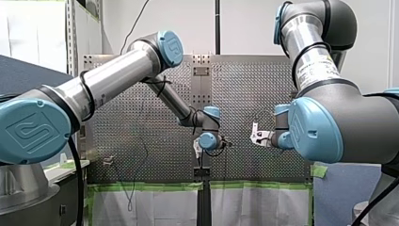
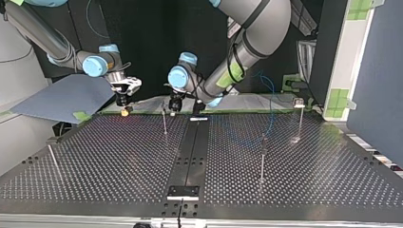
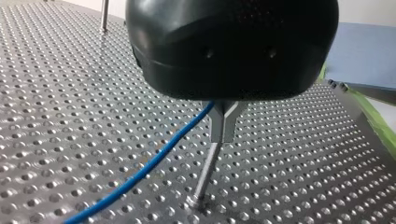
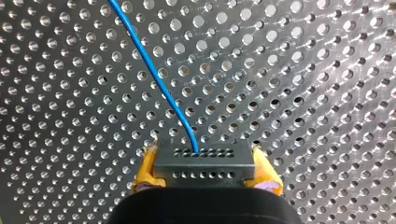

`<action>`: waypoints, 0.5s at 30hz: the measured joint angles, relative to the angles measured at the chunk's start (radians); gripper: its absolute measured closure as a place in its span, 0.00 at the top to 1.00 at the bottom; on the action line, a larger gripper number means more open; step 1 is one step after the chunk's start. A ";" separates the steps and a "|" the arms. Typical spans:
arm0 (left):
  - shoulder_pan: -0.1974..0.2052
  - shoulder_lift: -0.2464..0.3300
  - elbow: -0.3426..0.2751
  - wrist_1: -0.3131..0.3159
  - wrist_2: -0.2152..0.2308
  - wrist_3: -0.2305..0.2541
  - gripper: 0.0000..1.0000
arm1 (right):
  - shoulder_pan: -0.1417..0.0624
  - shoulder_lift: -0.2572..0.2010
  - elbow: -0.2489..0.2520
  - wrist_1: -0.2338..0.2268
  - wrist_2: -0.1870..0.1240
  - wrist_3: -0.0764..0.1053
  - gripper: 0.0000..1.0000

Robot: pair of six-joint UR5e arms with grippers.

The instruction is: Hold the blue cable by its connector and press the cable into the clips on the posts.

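At the perforated table (image 1: pixel 131 141), front view: the left gripper (image 1: pixel 201 147) and right gripper (image 1: pixel 256 136) are shown near each other over the middle, both arms bent inward.

Top view: the left gripper is poised just beside 1 thin post (image 2: pixel 164 122). The right gripper is set farther off, at that view's left.

Left wrist view: the blue cable (image 3: pixel 154 158) is seen slanting out from under the black housing (image 3: pixel 233 46), passing just beside the forked clip (image 3: pixel 223 122). Whether it is seated cannot be told, nor can the left gripper's state.

Right wrist view: the connector (image 4: pixel 204 163) is clamped between the yellow pads (image 4: pixel 147 169), and the cable slants off to the upper left, away from them.

The left arm is judged nearer the clip, and a short press into the fork appears to be needed.
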 joint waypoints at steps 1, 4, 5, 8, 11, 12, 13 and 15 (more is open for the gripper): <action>0.001 -0.005 0.006 -0.006 0.002 0.000 0.00 | 0.000 0.000 -0.001 0.000 0.000 0.000 0.00; 0.004 -0.025 0.026 -0.023 0.008 0.000 0.00 | 0.000 0.001 -0.006 -0.001 0.001 0.000 0.00; 0.005 -0.033 0.035 -0.027 0.013 -0.001 0.00 | 0.000 0.001 -0.007 -0.001 0.002 0.000 0.00; 0.010 -0.044 0.060 -0.033 0.025 -0.005 0.00 | 0.000 0.002 -0.011 -0.002 0.006 0.000 0.00; 0.016 -0.048 0.083 -0.040 0.033 -0.009 0.00 | 0.000 0.005 -0.016 -0.003 0.008 0.000 0.00; 0.018 -0.048 0.089 -0.041 0.036 -0.010 0.00 | 0.000 0.007 -0.019 -0.003 0.008 -0.001 0.00; 0.020 -0.048 0.094 -0.042 0.038 -0.011 0.00 | 0.000 0.011 -0.024 -0.003 0.009 -0.002 0.00; 0.024 -0.049 0.101 -0.043 0.044 -0.014 0.00 | 0.000 0.017 -0.030 -0.003 0.010 -0.002 0.00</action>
